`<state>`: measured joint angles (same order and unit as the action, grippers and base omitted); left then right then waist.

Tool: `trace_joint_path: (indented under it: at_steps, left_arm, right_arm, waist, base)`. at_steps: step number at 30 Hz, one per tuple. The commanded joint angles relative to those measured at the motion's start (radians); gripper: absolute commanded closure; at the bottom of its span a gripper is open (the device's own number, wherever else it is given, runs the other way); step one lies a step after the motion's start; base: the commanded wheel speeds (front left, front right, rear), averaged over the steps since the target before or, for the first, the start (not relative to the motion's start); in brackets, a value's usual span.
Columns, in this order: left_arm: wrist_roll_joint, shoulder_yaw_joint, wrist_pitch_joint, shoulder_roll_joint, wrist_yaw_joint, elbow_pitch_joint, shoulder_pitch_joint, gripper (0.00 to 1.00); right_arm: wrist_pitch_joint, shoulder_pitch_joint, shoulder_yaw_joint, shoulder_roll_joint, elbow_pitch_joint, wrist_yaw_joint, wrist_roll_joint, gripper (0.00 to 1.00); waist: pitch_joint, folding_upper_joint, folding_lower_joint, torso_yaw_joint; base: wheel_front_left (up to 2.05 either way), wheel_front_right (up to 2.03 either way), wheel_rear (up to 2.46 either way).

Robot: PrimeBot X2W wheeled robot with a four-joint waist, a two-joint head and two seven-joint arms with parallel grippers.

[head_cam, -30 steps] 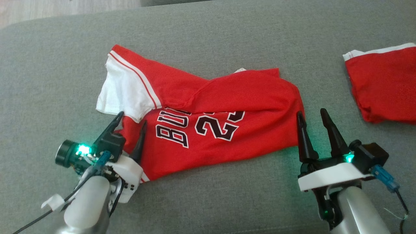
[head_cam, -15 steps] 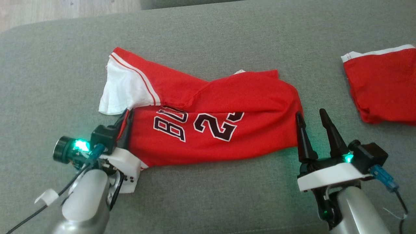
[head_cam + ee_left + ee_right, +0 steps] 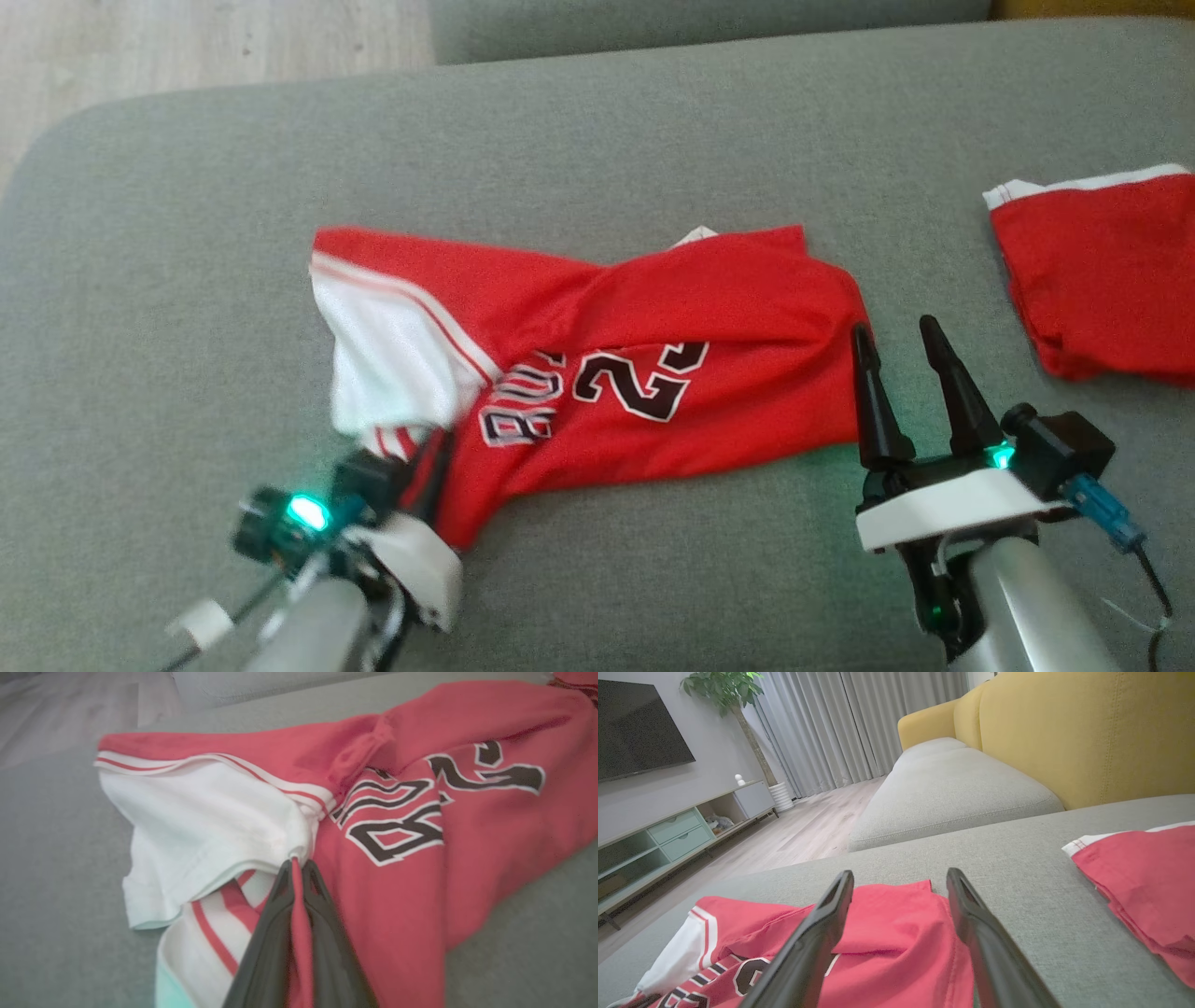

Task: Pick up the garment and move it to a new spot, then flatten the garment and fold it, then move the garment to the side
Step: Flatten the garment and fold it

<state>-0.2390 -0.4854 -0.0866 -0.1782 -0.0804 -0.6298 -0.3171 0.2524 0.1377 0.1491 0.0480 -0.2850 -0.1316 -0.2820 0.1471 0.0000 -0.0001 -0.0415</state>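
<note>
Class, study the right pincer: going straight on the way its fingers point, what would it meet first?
Most likely the next grey sofa section: it lies beyond the fingers of the open right pincer. Its height above the grey sofa seat is unclear, so it might skim over.

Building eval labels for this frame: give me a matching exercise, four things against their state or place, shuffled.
1. left gripper
2. right gripper
3. jersey
4. second red garment

A. lies apart at the cushion's right
B. open, at the jersey's right edge
C. pinched at its left end
D. shut on fabric

Pairs: 1-D, 2-B, 3-C, 4-A
</note>
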Motion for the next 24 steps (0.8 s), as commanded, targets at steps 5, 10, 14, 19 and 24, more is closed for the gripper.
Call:
trace_joint_path:
  at_steps: [5, 10, 14, 19, 24]
  left_arm:
    - [-0.025, -0.017, 0.028, 0.027, -0.016, 0.065, 0.027, 0.42]
    - [-0.033, -0.002, -0.001, 0.033, 0.018, 0.103, 0.035, 0.0]
    - [-0.046, 0.03, -0.048, 0.024, 0.042, 0.144, 0.032, 0.0]
    - [-0.094, 0.11, -0.122, 0.007, 0.081, 0.226, 0.052, 0.0]
    - [-0.171, 0.202, -0.152, 0.008, 0.111, 0.275, 0.113, 0.0]
  right_arm:
    - [0.009, 0.01, 0.024, 0.002, 0.022, 0.001, -0.003, 0.0]
    - [0.009, 0.006, 0.024, 0.002, 0.019, 0.001, -0.001, 0.0]
    - [0.009, 0.0, 0.023, 0.002, 0.018, 0.001, 0.0, 0.0]
    - [0.009, -0.011, 0.023, 0.002, 0.014, 0.001, -0.003, 0.0]
    - [0.009, -0.018, 0.029, 0.002, 0.015, 0.001, -0.007, 0.0]
  waist:
    - [-0.033, 0.0, 0.0001, 0.036]
    - [-0.048, 0.0, 0.0001, 0.062]
    - [-0.058, 0.0, 0.0001, 0.078]
    - [-0.074, 0.0, 0.0001, 0.097]
    - [-0.083, 0.0, 0.0001, 0.102]
  base:
    - [0.0, 0.0, 0.0]
    - [0.0, 0.0, 0.0]
    - [0.0, 0.0, 0.0]
    - [0.0, 0.0, 0.0]
    - [0.0, 0.0, 0.0]
